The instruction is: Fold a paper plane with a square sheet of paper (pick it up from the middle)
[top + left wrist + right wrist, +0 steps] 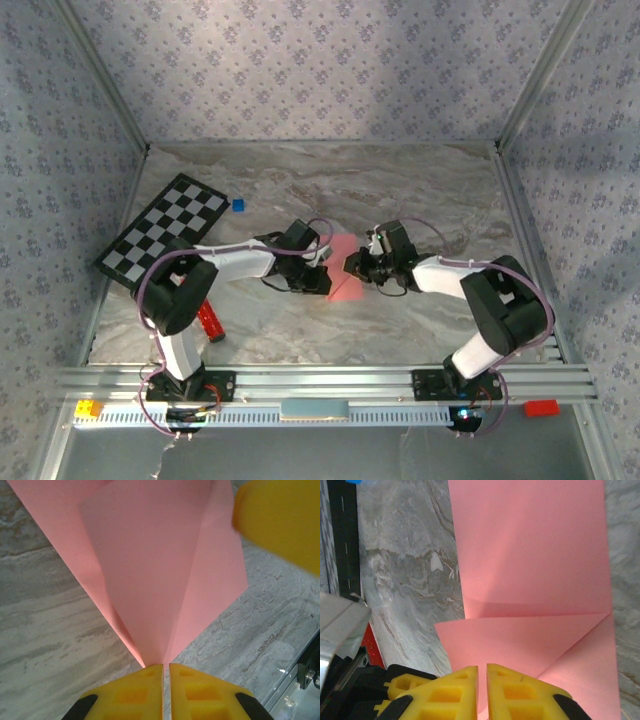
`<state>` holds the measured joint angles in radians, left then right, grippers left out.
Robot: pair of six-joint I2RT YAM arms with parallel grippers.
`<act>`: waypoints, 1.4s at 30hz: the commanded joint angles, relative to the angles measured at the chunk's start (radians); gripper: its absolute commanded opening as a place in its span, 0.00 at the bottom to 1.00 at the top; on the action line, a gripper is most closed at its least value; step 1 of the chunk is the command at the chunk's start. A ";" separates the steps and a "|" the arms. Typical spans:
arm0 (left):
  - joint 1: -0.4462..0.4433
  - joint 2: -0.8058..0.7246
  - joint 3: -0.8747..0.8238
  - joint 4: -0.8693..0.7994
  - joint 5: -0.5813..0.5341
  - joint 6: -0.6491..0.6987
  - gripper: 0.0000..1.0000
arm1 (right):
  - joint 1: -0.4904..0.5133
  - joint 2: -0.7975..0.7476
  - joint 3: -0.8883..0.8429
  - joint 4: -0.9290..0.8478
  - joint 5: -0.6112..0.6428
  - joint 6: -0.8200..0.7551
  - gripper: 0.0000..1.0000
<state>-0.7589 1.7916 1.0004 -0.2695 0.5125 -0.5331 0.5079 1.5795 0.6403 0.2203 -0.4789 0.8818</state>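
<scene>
Left gripper: clenched on the pointed corner of the sheet of paper, yellow jaws pressed almost together, two creases fanning away from the pinch. Right gripper: jaws likewise nearly closed over the folded part of the sheet, pink visible in the slit between them, a triangular flap folded over the flat part just ahead; one of its yellow fingers blurred over the far corner in the left wrist view.

Seen from above, near to far:
- Metal rail at the near edge, with both arm bases, a yellow block at its left end and a red block at its right.
- Red glittery bar on the marble table, beside the left arm.
- Pink sheet, partly folded, at mid-table between the two grippers facing each other.
- Checkerboard at far left, lying askew.
- Blue cube just beside its right corner.
- Patterned walls behind.
</scene>
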 commanded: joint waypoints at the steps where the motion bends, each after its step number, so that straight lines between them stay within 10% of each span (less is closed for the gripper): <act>1: 0.004 0.023 0.032 0.020 0.029 -0.004 0.11 | 0.013 0.045 0.014 0.019 0.016 0.016 0.12; 42: 0.029 -0.073 -0.012 0.017 0.014 -0.036 0.15 | -0.003 0.118 0.006 -0.024 0.102 0.045 0.06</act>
<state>-0.7403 1.7298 1.0054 -0.2352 0.5236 -0.5507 0.5148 1.6875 0.6701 0.2234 -0.4175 0.9123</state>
